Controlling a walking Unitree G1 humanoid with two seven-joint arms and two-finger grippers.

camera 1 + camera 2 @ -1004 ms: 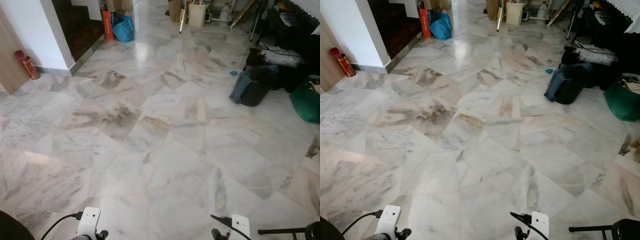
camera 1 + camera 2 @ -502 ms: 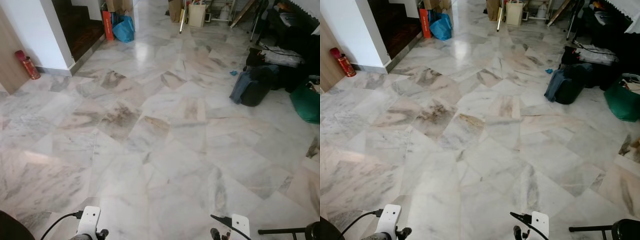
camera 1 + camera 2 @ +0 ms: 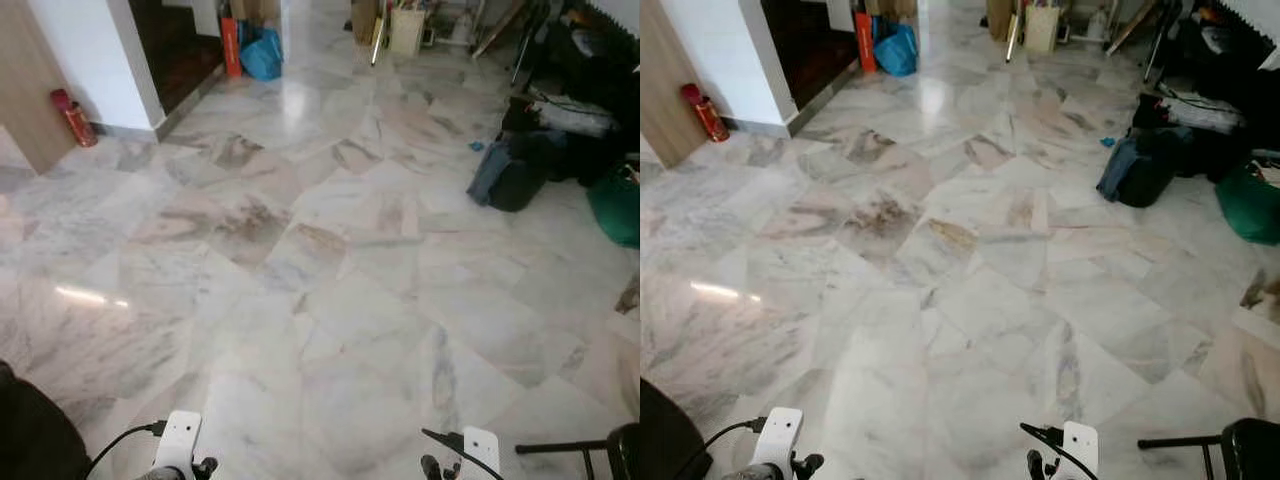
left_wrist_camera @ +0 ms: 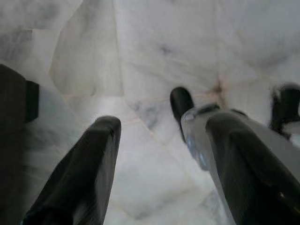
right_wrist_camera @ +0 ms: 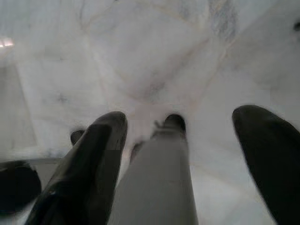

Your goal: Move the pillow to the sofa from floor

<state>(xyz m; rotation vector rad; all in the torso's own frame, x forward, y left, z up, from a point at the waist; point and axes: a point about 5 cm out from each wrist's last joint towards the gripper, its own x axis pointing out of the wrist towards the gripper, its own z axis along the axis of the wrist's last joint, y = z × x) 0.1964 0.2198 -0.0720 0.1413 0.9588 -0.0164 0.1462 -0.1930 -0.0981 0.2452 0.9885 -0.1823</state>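
Observation:
Pale marble floor [image 3: 320, 280] stretches ahead of me. Both arms hang low, and their white wrist mounts sit at the bottom edge, left [image 3: 178, 445] and right [image 3: 480, 452]. In the left wrist view my left gripper [image 4: 164, 124] is open, its black fingers [image 4: 93, 159] spread over bare tiles with nothing between them. My right gripper [image 5: 183, 117] is open too, above the floor and my own leg [image 5: 159, 183]. A dark rounded shape [image 3: 35, 440] fills the near left corner; I cannot tell what it is.
A red fire extinguisher [image 3: 75, 117] stands by a white wall corner [image 3: 110, 70] at the far left. Orange and blue bags [image 3: 262, 55] lie at the back. Dark bags [image 3: 515, 170] and a green bag [image 3: 615, 205] crowd the right side. A black stand leg [image 3: 565, 448] lies near right.
The whole picture has shifted, so the camera has moved: the extinguisher and bags sit further right, and the dark shape at the near left shows larger. Both arms hang as before.

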